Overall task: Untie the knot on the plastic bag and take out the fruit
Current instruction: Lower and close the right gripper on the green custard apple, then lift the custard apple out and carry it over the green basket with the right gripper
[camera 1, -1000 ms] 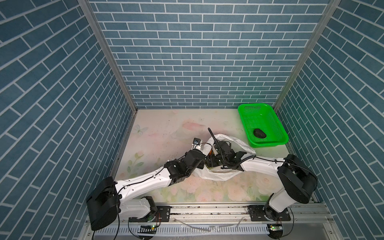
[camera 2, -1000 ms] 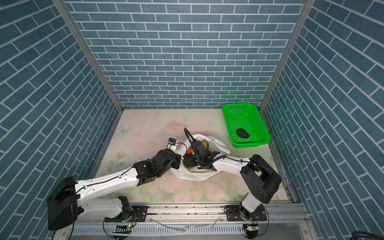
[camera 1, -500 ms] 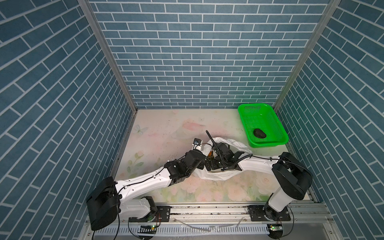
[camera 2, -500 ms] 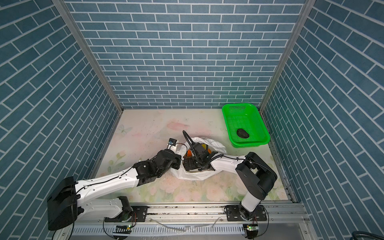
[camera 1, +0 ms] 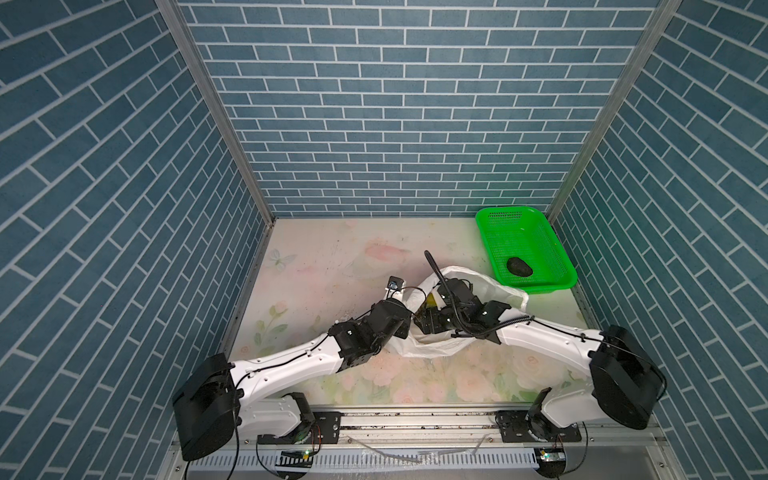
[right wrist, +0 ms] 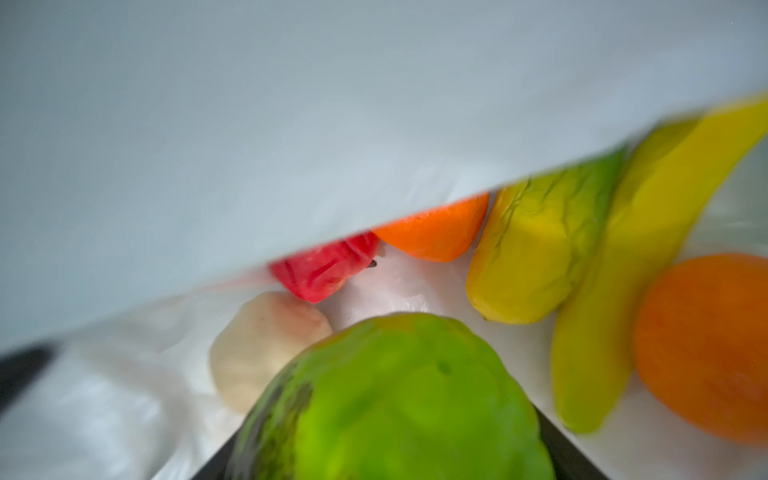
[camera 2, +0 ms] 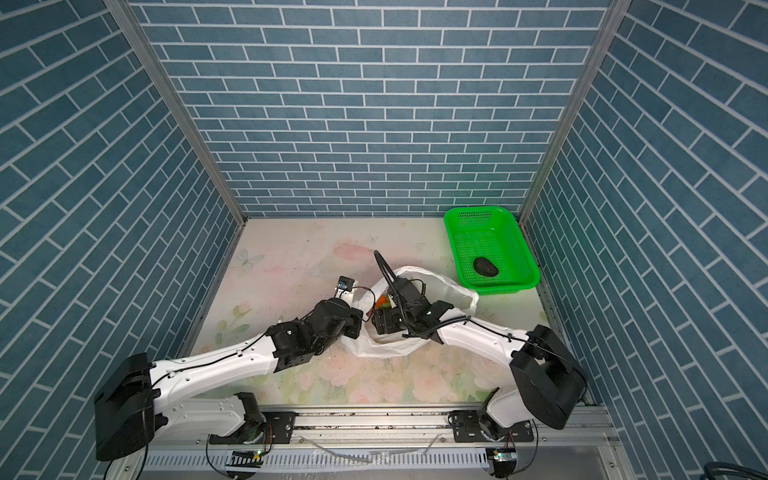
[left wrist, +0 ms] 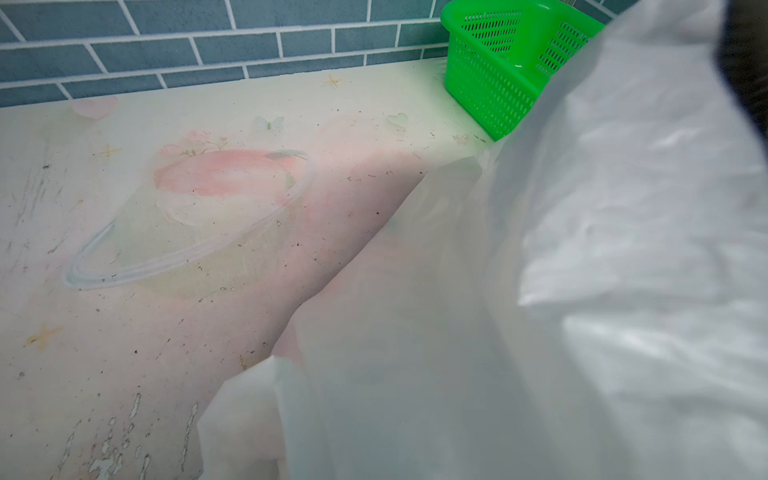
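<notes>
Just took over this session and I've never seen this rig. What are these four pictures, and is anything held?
Two white-and-black robot arms, left and right, stand on a rail at the near edge of the table. Both top views look down on the whole table. The other two come from cameras on the wrists. On the table lie the plastic bag, mouth open, and a green basket holding one dark fruit. The left gripper is shut, apparently pinching the bag's rim; its camera sees mostly plastic. The right gripper reaches into the bag; its camera shows a green apple up close, a banana and an orange behind. Whether it grips the apple is unclear.
</notes>
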{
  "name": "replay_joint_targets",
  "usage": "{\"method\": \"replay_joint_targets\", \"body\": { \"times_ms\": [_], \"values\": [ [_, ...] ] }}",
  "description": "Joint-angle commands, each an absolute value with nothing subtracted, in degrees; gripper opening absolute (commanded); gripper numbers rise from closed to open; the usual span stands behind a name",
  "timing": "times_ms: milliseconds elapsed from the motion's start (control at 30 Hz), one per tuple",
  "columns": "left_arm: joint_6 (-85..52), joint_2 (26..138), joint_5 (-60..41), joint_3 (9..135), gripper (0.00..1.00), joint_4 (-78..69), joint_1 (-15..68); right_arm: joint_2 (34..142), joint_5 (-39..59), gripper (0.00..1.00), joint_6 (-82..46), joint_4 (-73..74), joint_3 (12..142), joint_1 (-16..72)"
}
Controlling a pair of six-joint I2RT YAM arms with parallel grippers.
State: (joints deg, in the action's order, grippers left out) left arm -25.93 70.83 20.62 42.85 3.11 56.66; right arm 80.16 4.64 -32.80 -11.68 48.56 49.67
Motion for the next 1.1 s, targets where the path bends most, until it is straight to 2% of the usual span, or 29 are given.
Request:
{"method": "replay_joint_targets", "body": {
  "times_ms": [0, 200, 700, 900, 1067],
  "values": [
    [-24.1, 70.5, 21.9, 45.1, 0.0, 1.9, 57.1, 76.0, 3.6, 0.78, -32.8, -19.1, 46.4, 49.8],
    [-21.8, 71.6, 21.7, 45.8, 0.0, 0.0, 57.1, 69.4, 6.9, 0.78, -31.7, -24.0, 46.6, 49.8],
    [-22.4, 74.1, 22.7, 47.4, 0.0, -0.9, 57.1, 64.2, 16.7, 0.78, -30.9, -35.5, 50.5, 50.3],
    [-22.7, 73.9, 22.4, 47.1, 0.0, 0.2, 57.1, 60.4, 13.0, 0.79, -27.2, -45.2, 62.1, 49.3],
    [-22.6, 73.0, 21.9, 46.8, 0.0, 1.2, 57.2, 61.9, 14.6, 0.8, -22.7, -49.9, 73.4, 40.8]
  ]
}}
